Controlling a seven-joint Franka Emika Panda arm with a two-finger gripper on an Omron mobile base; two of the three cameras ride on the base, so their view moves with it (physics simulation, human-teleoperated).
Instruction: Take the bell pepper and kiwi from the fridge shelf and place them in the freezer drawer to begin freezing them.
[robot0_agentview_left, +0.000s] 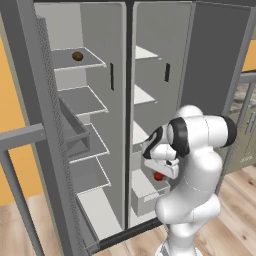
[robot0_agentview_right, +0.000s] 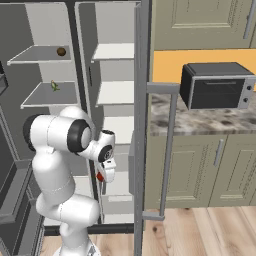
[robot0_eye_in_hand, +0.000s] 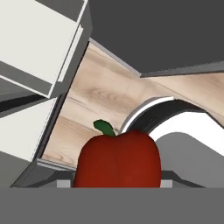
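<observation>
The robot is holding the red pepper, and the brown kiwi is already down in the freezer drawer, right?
Not quite. The gripper does hold the bell pepper, but the kiwi still sits on the top fridge shelf, not in the freezer drawer. The left base view shows it.

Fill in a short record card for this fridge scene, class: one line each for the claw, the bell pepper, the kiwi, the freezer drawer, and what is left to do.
claw: shut on the bell pepper, low in front of the open fridge
bell pepper: red, green stem, held in the claw
kiwi: brown, on an upper fridge shelf
freezer drawer: pale box pulled out low, just behind the pepper
left to do: pepper not yet in the drawer; kiwi not yet picked
</observation>
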